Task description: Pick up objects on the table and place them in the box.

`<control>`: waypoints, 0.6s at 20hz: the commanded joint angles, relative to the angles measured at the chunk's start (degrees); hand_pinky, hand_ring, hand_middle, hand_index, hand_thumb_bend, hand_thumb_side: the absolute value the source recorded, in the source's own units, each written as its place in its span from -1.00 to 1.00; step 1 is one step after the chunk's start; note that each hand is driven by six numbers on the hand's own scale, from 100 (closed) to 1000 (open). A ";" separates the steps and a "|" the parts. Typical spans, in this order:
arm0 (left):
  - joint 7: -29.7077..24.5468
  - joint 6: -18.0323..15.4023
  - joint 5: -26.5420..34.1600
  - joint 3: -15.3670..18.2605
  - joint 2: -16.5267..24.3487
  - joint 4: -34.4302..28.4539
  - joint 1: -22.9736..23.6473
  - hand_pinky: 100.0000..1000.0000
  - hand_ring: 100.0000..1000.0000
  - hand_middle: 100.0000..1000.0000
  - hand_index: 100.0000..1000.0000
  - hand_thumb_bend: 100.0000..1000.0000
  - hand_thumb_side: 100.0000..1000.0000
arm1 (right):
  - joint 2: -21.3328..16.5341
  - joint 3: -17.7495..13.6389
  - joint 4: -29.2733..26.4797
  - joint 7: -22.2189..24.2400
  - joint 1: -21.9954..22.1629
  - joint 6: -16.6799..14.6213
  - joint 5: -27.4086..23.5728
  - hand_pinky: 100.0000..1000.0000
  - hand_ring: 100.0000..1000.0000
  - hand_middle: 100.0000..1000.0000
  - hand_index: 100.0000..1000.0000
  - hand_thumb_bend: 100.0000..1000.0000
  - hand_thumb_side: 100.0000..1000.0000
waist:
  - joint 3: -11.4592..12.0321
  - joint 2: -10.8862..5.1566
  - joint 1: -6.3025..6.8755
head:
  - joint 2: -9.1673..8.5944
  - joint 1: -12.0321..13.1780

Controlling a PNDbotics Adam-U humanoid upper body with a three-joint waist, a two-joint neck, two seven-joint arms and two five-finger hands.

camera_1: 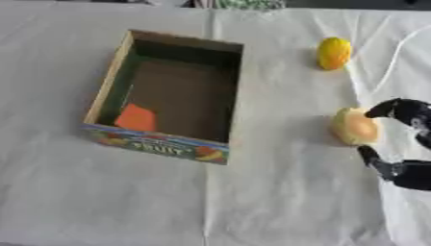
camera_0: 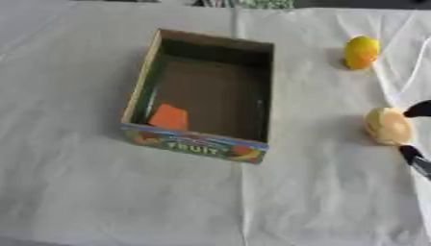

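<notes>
fingers (camera_1: 389, 108) of right hand (camera_1: 411, 175) spread wide around pale round fruit (camera_1: 353, 127), right of box (camera_1: 134, 72).

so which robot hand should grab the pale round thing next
Right. The right robot hand is already at the pale round object, thumb and fingers spread either side, not closed. The left robot hand shows in neither view.

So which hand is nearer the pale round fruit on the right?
Right. The right hand brackets the pale round fruit from its right side, with a finger above and one below. The left hand shows in neither view.
</notes>
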 commanded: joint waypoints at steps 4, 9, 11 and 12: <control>-0.16 0.22 0.34 0.20 1.27 -1.11 -0.36 0.43 0.52 0.49 0.69 -0.72 0.03 | -0.98 -0.56 -1.03 -2.30 -1.96 3.46 -0.34 0.80 0.80 0.62 0.68 -0.65 0.01 | 0.17 -0.53 0.11 | -0.86 -0.84; -0.26 0.26 0.63 0.17 0.98 -1.11 -0.44 0.43 0.52 0.49 0.69 -0.73 0.04 | -0.92 0.43 -1.03 -0.12 -2.87 4.64 -2.34 0.81 0.82 0.64 0.66 -0.53 -0.37 | 0.45 -0.19 0.17 | -1.01 -1.41; -0.24 0.32 0.70 0.20 0.92 -1.11 -0.41 0.43 0.52 0.49 0.69 -0.74 0.04 | -0.95 0.35 -1.03 1.05 -2.98 5.16 -2.29 0.81 0.82 0.64 0.68 -0.52 -0.31 | 0.45 -0.09 0.16 | -0.95 -1.45; -0.24 0.38 0.74 0.19 0.87 -1.11 -0.41 0.43 0.52 0.49 0.69 -0.74 0.04 | -0.98 0.31 -1.03 1.52 -3.13 5.35 -2.11 0.81 0.82 0.64 0.68 -0.52 -0.28 | 0.43 -0.06 0.16 | -0.93 -1.48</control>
